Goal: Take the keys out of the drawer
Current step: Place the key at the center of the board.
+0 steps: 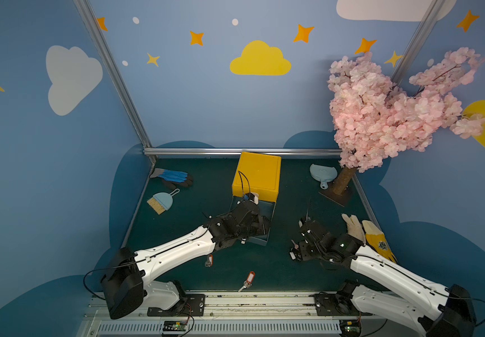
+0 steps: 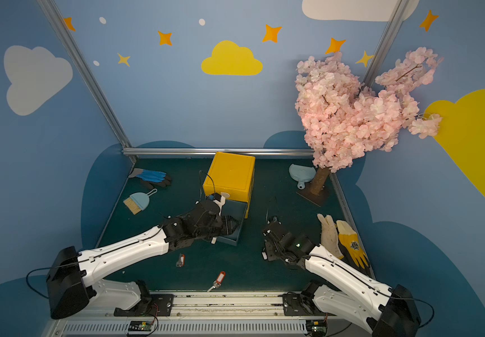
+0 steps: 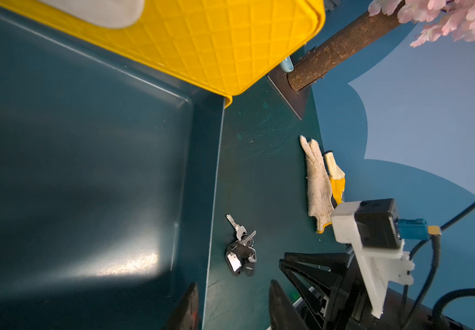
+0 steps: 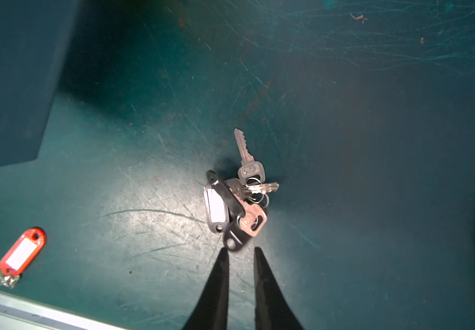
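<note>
a deep green bench (image 1: pixel 177 216) filled the floor of a blue booth painted with clouds and stars. at the foot of a yellow cabinet (image 1: pixel 258 172) the drawer (image 3: pixel 87 143) stood pulled out, its dark teal floor glossy. the left gripper (image 3: pixel 232 305) hung at the drawer's side wall, jaws moderately apart, one fingertip inside the drawer and one outside, closed on nothing. the keys in view were outside the drawer, on the bench: the black-and-white bunch (image 4: pixel 236 200) lay just beyond that side wall, on the right arm's side of the drawer. the right gripper (image 4: pixel 240 251) was low by the bunch, jaws parted only narrowly, tips just short of a black tag and gripping nothing. a red-tagged key (image 1: pixel 250 278) lay well in front of the drawer, toward the robot, and a second red-tagged key (image 1: pixel 209 260) lay nearer the drawer's front. a pair of work gloves (image 1: pixel 363 236) lay farther from the drawer than the bunch, on the same side.
</note>
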Action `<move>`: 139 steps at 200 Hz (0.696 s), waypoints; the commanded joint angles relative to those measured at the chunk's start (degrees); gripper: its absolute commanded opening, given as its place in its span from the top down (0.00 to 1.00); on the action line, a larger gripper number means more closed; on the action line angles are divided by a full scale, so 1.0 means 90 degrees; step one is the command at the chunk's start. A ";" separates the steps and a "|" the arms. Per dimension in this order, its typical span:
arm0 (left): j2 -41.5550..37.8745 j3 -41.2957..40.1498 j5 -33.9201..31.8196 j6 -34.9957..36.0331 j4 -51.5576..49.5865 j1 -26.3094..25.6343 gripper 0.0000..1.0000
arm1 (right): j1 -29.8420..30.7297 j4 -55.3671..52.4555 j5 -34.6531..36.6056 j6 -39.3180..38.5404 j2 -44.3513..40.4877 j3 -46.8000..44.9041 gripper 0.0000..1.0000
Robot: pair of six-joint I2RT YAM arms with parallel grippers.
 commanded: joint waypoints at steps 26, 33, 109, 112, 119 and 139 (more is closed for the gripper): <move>-0.1404 -0.0504 -0.0514 0.0479 -0.1110 0.0153 0.58 | -0.0022 0.0137 -0.0020 -0.0426 -0.0126 0.0809 0.74; -0.1634 -0.0568 -0.0669 0.0614 -0.1317 0.0164 0.58 | -0.0022 0.0177 -0.0027 -0.0533 -0.0091 0.0966 0.73; -0.3485 -0.1707 -0.0957 0.0261 -0.2403 0.0164 0.60 | -0.0108 0.0587 -0.0068 -0.1233 0.2077 0.4162 0.72; -0.3535 -0.1776 -0.0970 0.0186 -0.2377 0.0161 0.60 | -0.0124 0.0597 -0.0082 -0.1211 0.2168 0.4283 0.73; -0.3642 -0.1952 -0.0986 0.0011 -0.2283 0.0128 0.61 | -0.0148 0.0650 -0.0127 -0.1168 0.2372 0.4538 0.74; -0.3853 -0.2443 -0.1058 -0.0345 -0.1815 0.0034 0.61 | -0.0305 0.0759 -0.0338 -0.1065 0.2978 0.5210 0.79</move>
